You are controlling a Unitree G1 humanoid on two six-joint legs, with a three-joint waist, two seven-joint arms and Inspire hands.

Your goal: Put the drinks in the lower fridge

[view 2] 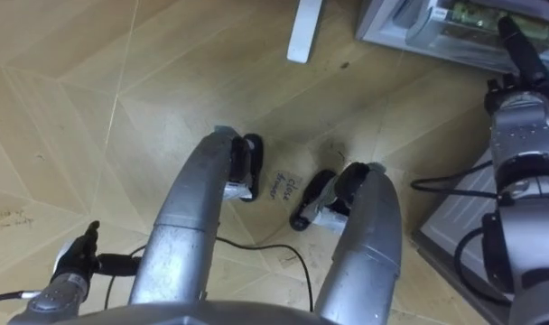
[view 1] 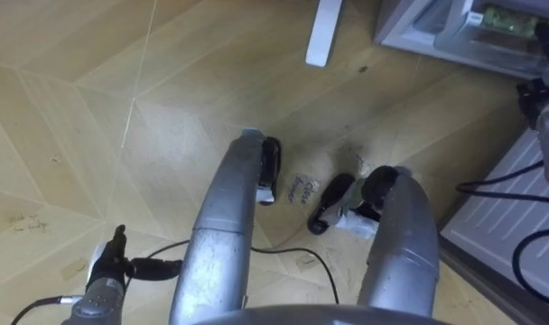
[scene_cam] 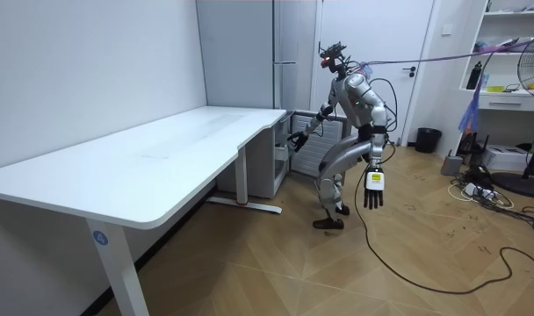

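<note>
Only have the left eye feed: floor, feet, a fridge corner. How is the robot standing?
Observer: In the room view it is bent forward at the waist, facing the fridge, just past the end of a long white desk.
Operator: Left hand? I see it at the lower left.
Observer: The left hand hangs at its side on the side nearer the room camera, fingers straight, holding nothing.
Operator: Anything behind it?
Observer: A small black bin stands on the floor by the far wall, well off from the robot's back.
</note>
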